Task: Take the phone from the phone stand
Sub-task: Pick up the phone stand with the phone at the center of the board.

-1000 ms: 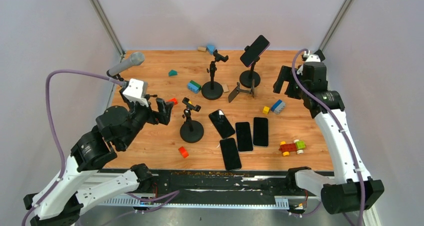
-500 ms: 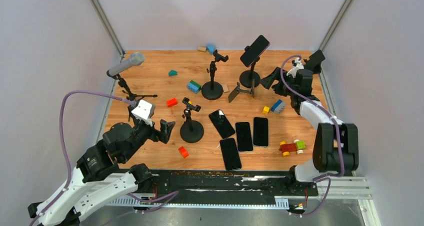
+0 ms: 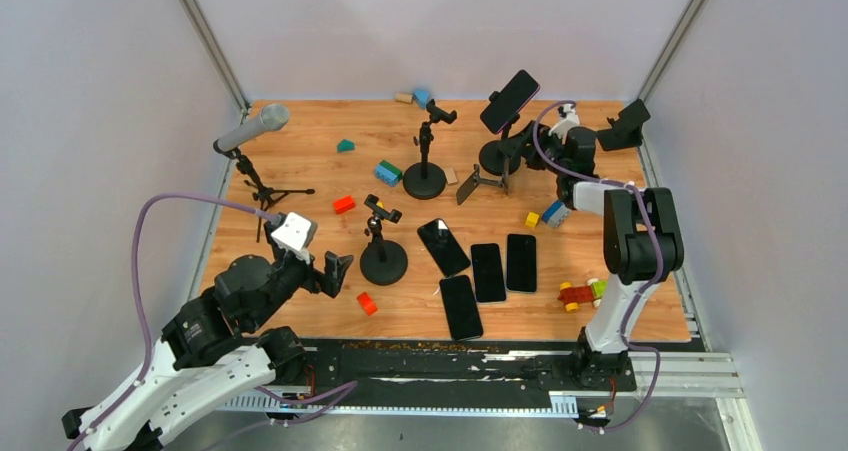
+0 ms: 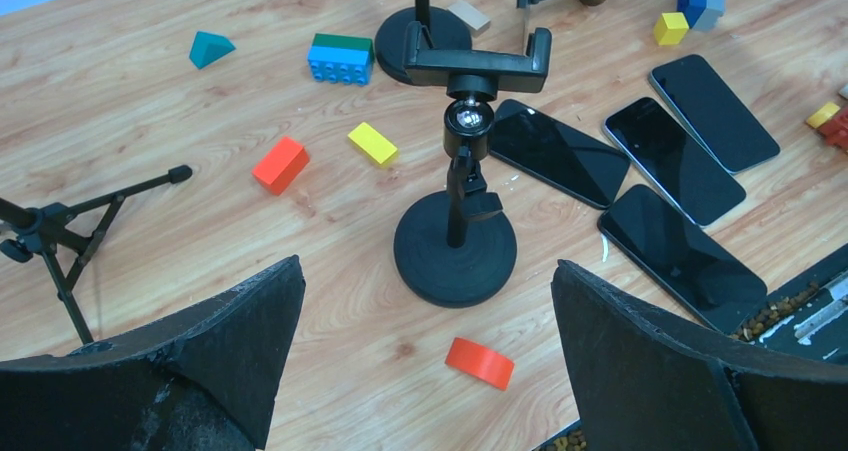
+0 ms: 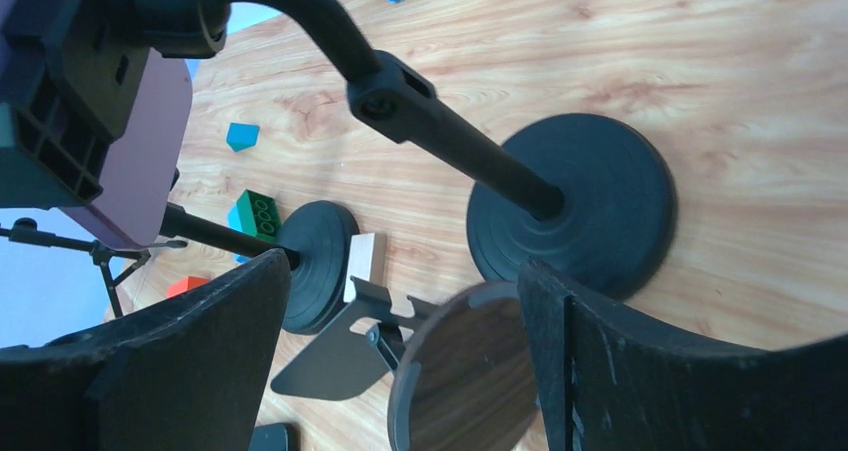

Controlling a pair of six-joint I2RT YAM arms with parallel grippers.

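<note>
A dark phone (image 3: 510,101) sits tilted in the clamp of a tall black stand whose round base (image 3: 497,158) is at the back right. In the right wrist view its purple back (image 5: 135,161) shows at upper left, with the stand's arm (image 5: 440,131) and base (image 5: 585,201) ahead. My right gripper (image 3: 522,151) is open and empty, low beside that base, its midpoint (image 5: 400,361) over a small folding stand (image 5: 465,371). My left gripper (image 3: 335,271) is open and empty, facing an empty stand (image 4: 455,251).
Several phones (image 3: 488,271) lie flat at front centre. Another empty stand (image 3: 425,179), a microphone on a tripod (image 3: 252,129), an orange piece (image 4: 480,362) and scattered toy blocks (image 3: 388,172) are on the table. A toy car (image 3: 585,292) sits front right.
My right arm has swung left and down, bringing its gripper to the base of the phone's stand. My left arm has moved lower.
</note>
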